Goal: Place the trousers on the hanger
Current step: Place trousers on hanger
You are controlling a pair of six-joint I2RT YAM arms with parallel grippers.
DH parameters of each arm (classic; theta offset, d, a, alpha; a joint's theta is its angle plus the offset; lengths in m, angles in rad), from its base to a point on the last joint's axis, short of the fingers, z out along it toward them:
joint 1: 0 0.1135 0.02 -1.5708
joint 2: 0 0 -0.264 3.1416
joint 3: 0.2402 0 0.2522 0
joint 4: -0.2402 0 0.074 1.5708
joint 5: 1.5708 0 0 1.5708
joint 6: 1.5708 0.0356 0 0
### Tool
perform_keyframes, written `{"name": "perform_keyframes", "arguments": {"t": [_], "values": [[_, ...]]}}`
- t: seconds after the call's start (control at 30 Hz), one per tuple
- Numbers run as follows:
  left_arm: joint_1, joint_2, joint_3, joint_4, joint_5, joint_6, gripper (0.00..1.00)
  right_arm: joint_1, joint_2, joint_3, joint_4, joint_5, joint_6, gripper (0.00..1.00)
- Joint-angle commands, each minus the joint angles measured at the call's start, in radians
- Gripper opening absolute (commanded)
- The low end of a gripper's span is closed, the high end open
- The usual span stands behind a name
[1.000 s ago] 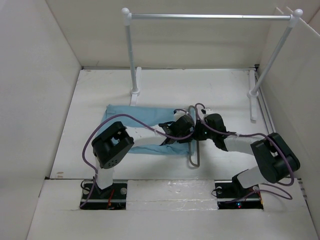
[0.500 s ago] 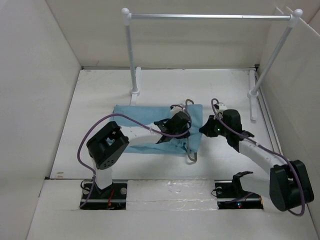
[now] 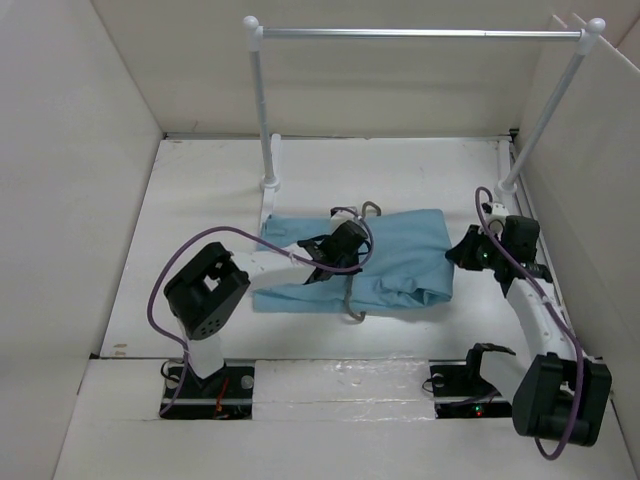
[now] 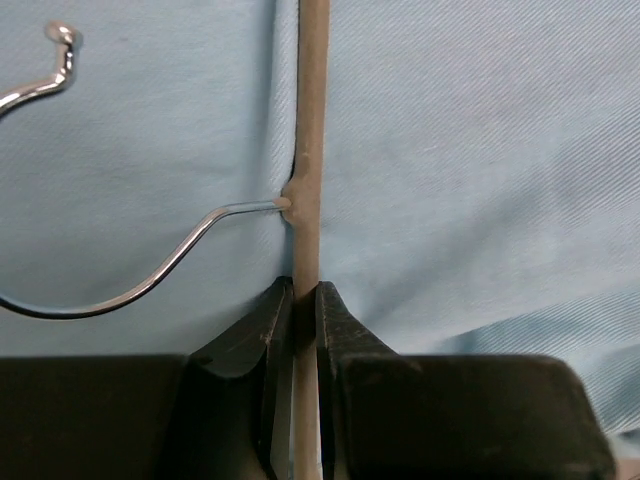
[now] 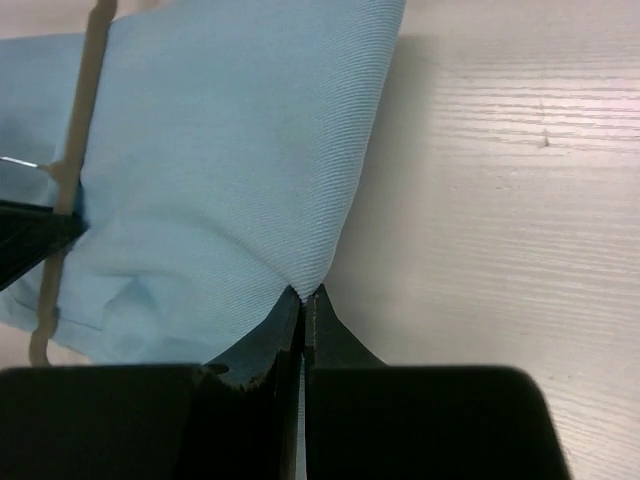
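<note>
While your left gripper (image 4: 305, 298) is clamped on the thin dark grey clothes hanger (image 4: 311, 110), just below where its slim wire hook (image 4: 150, 283) joins the bar, your right gripper (image 5: 303, 298) is pinched shut on the middle of the end edge of the light blue soft cloth trousers (image 3: 405, 258). That edge is well out to the right of the hanger. The trousers lie with their right end held up and their long axis square across the hanger and a similar length on either side. The gripped bar rests on top of the cloth. You cannot tell whether the cloth passes through the loop. Any pull from your right arm would likely run along the cloth, straight away from the hanger.
</note>
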Motion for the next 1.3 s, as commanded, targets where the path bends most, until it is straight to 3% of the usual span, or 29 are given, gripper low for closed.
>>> {"name": "perform_keyframes", "arguments": {"t": [0.0, 0.37, 0.5, 0.83, 0.9, 1.07, 1.27], "values": [[0.021, -0.057, -0.045, -0.163, -0.107, 0.085, 0.00, -0.068, 0.027, 0.103, 0.045, -0.013, -0.080, 0.00], [0.081, -0.115, -0.070, -0.209, -0.150, 0.082, 0.00, -0.197, 0.106, 0.083, 0.091, -0.085, -0.148, 0.00], [0.081, -0.114, -0.036, -0.187, -0.107, 0.065, 0.00, -0.197, 0.115, 0.034, 0.101, -0.103, -0.169, 0.00], [-0.039, -0.059, 0.085, -0.174, 0.011, 0.000, 0.00, -0.175, 0.197, -0.046, 0.158, -0.123, -0.206, 0.00], [-0.057, -0.040, 0.128, -0.199, -0.026, -0.010, 0.00, -0.175, 0.204, -0.040, 0.146, -0.120, -0.215, 0.00], [-0.047, -0.046, 0.175, -0.239, -0.073, -0.007, 0.00, -0.175, 0.179, -0.041, 0.127, -0.095, -0.220, 0.00], [-0.049, -0.083, 0.221, -0.210, 0.017, -0.060, 0.00, -0.157, 0.198, -0.055, 0.137, -0.094, -0.227, 0.00]]}}
